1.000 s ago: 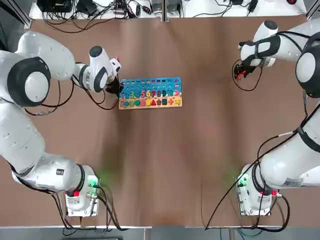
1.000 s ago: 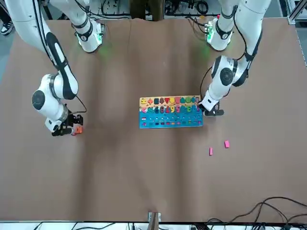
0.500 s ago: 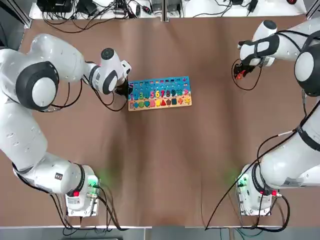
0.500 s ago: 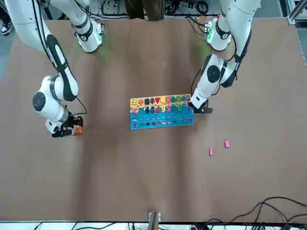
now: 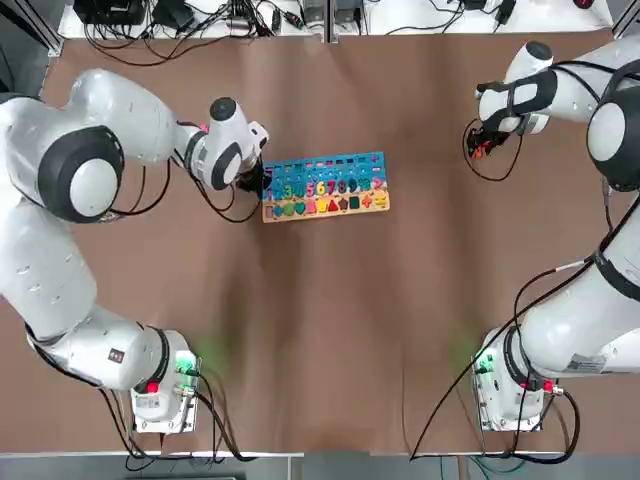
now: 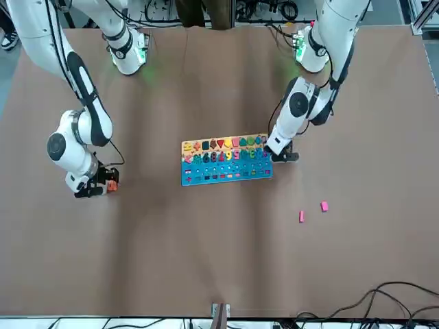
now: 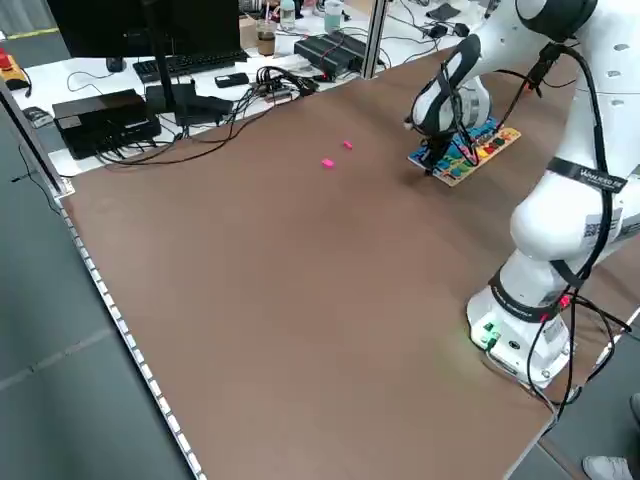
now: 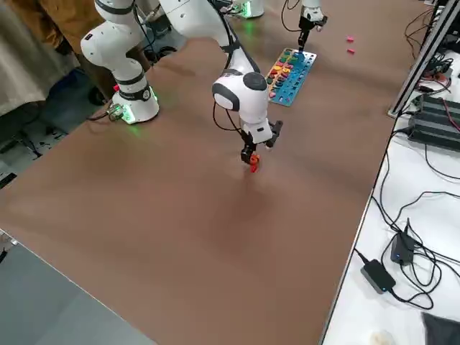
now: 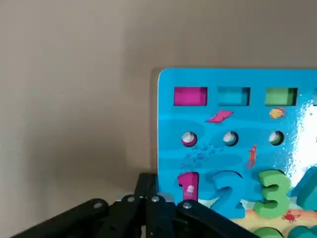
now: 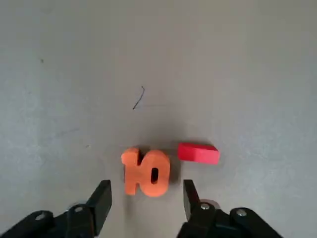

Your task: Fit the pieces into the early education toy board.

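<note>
The toy board (image 5: pixel 325 186) lies flat mid-table, blue with coloured numbers and a wooden strip of shapes (image 6: pixel 225 160). My left gripper (image 5: pixel 258 182) is shut and presses against the board's left short edge (image 9: pixel 159 148), low on the table. Two pink pieces (image 6: pixel 301 216) (image 6: pixel 324 205) lie loose on the far side, to the robot's left. Far right, my right gripper (image 10: pixel 146 198) hangs open just above an orange "10" piece (image 10: pixel 146 172), one fingertip on each side and not touching. A small red block (image 10: pixel 198 153) lies beside it.
Cables, a keyboard and electronics (image 7: pixel 120 110) crowd the white desk beyond the table's far edge. More cables and power bricks (image 8: pixel 402 248) lie past the same edge. The arm bases (image 5: pixel 160 395) stand at the near edge, with bare brown tabletop between them.
My shut left gripper has slid the board toward the robot's right. The right gripper's fingers have narrowed a little around the orange piece.
</note>
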